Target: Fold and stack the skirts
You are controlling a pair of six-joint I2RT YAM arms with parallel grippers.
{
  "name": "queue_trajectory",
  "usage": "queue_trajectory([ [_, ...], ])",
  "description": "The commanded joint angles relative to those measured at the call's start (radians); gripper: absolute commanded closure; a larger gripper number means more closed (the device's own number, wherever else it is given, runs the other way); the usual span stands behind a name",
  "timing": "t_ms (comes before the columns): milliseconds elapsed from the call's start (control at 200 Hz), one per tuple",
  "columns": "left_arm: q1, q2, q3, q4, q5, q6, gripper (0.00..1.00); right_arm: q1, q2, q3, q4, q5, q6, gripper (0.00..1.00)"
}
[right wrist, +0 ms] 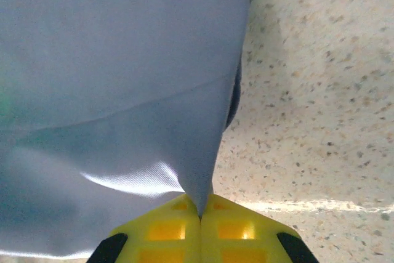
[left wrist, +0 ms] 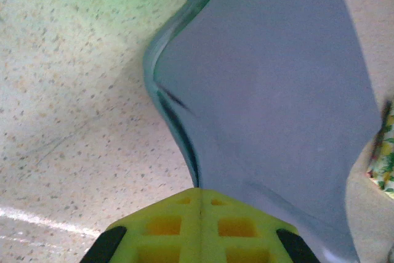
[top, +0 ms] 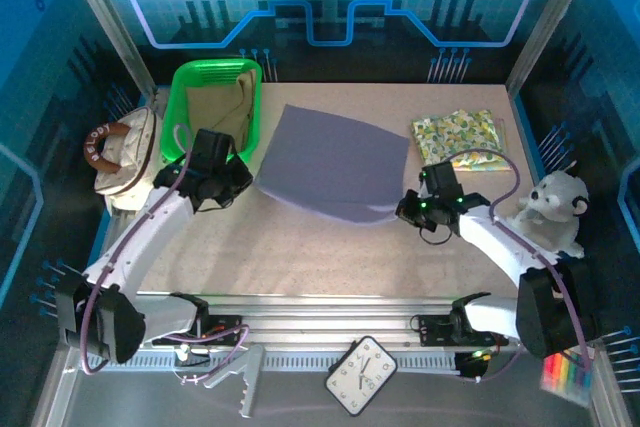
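lavender-grey skirt [top: 335, 162] spread mid-table | left gripper [left wrist: 198, 194] clenched on its near left corner | right gripper [right wrist: 200, 207] clenched on its near right corner | printed skirt [top: 458, 135] folded, far right, near the lavender one | green basket [top: 212, 68] at far left holds khaki skirt [top: 222, 102] | handbag [top: 122, 147] left of basket | plush toy [top: 555, 209] at right edge

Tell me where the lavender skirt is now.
Top view: the lavender skirt lies mid-table, between the green basket on the left and the leafy skirt on the right, its near corners pinched by the left hand and right hand.
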State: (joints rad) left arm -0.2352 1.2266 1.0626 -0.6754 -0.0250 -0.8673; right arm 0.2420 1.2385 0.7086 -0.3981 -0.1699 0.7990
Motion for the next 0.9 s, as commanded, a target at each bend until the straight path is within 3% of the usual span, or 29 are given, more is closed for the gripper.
queue_trajectory([
  [0, 0.019, 0.060, 0.113, 0.033, -0.037, 0.073, 1.00, -0.060, 0.024, 0.095, -0.039, -0.032, -0.011, 1.00],
  [305, 0.037, 0.392, 0.447, 0.193, -0.072, 0.249, 1.00, -0.167, 0.352, 0.385, -0.080, -0.095, -0.042, 1.00],
  [495, 0.042, 0.587, 0.675, 0.191, -0.073, 0.325, 1.00, -0.186, 0.487, 0.521, -0.083, -0.065, -0.072, 1.00],
  [895, 0.073, 0.863, 0.967, 0.164, -0.055, 0.365, 1.00, -0.222, 0.697, 0.729, -0.076, -0.106, -0.069, 1.00],
])
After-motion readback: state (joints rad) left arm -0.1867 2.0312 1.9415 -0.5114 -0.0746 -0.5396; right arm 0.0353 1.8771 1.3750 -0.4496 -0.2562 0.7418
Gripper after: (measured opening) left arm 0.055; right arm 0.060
